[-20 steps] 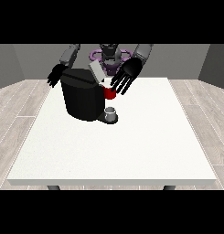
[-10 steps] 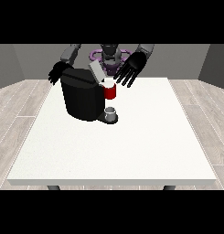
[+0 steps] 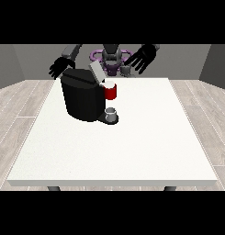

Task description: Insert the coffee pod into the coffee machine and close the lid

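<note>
Coffee machine [image 3: 84, 98] lid [image 3: 96, 72] up; hands apart.

We see a large white bench [image 3: 132, 151] on a pale plank floor [image 3: 17, 105], grey walls [image 3: 22, 62] behind.

1. The coffee machine [image 3: 81, 98] is black, with a light grey lid [image 3: 96, 71].
2. A red thing at the machine [image 3: 110, 91] has a pale top, down and to the left of the black hand at the view's right [image 3: 142, 58].
3. A grey thing [image 3: 111, 112] sits on the machine's base.
4. The table [image 3: 146, 137] is white.
5. The hand at the view's left [image 3: 60, 67] is black.
6. The floor [image 3: 17, 105] is pale grey-brown planks.
</note>
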Action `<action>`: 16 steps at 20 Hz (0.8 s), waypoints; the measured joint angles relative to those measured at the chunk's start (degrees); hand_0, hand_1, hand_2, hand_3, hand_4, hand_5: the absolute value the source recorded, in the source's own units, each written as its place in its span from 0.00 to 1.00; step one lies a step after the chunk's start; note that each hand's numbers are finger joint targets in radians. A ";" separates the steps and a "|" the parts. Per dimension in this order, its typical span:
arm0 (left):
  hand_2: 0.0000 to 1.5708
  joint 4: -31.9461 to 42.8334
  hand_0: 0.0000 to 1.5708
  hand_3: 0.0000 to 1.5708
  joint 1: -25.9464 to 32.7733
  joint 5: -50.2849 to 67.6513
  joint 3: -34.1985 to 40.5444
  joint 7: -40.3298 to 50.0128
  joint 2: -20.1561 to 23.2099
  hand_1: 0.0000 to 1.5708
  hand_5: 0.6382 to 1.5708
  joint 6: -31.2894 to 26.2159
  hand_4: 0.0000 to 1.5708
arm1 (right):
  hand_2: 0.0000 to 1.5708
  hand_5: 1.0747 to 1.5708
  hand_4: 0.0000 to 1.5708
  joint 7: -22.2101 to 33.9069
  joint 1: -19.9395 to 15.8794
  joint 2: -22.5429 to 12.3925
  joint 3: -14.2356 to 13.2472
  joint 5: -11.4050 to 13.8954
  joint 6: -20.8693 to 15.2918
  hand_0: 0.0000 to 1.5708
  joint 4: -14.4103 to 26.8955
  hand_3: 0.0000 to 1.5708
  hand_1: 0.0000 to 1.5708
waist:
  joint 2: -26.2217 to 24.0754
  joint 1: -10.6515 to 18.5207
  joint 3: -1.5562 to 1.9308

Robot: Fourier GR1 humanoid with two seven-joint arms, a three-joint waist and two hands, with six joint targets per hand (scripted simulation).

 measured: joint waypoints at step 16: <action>0.00 -1.97 0.00 0.00 20.10 16.28 9.63 -3.99 -11.01 0.00 1.00 -2.37 0.00 | 0.00 1.00 0.00 7.34 2.12 -5.83 2.42 0.20 5.94 0.00 -7.98 0.00 0.00 | -15.49 9.22 0.00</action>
